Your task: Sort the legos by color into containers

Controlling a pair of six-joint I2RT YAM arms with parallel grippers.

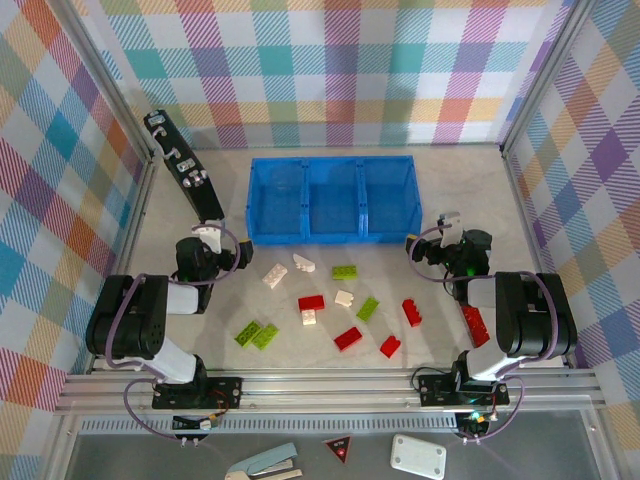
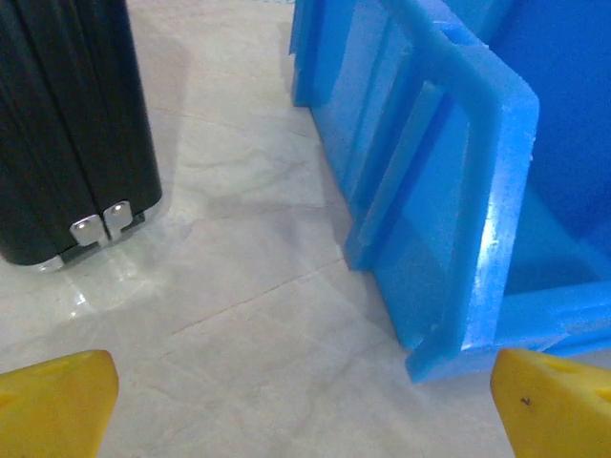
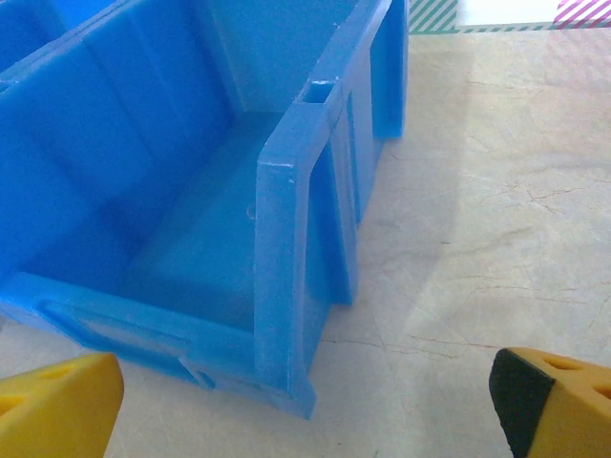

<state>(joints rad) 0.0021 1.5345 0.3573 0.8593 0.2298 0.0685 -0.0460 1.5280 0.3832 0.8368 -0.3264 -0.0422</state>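
Observation:
The blue three-compartment tray [image 1: 330, 237] stands at the back middle of the table, all its compartments bare. In front of it the legos lie scattered: white ones [image 1: 274, 276], lime green ones [image 1: 345, 271] and red ones [image 1: 348, 338]. My left gripper [image 1: 210, 230] is moving near the tray's left front corner, open; in the left wrist view its yellow fingertips [image 2: 57, 405] stand wide apart on either side of bare table, with the tray corner [image 2: 458, 210] just ahead. My right gripper [image 1: 448, 220] sits open by the tray's right front corner [image 3: 286, 248], nothing between its fingertips [image 3: 549, 401].
A black case [image 1: 185, 170] [image 2: 67, 124] lies angled at the left of the tray. A red piece [image 1: 474, 325] lies beside the right arm. Plaid walls close off three sides. An aluminium rail [image 1: 330, 385] runs along the near edge.

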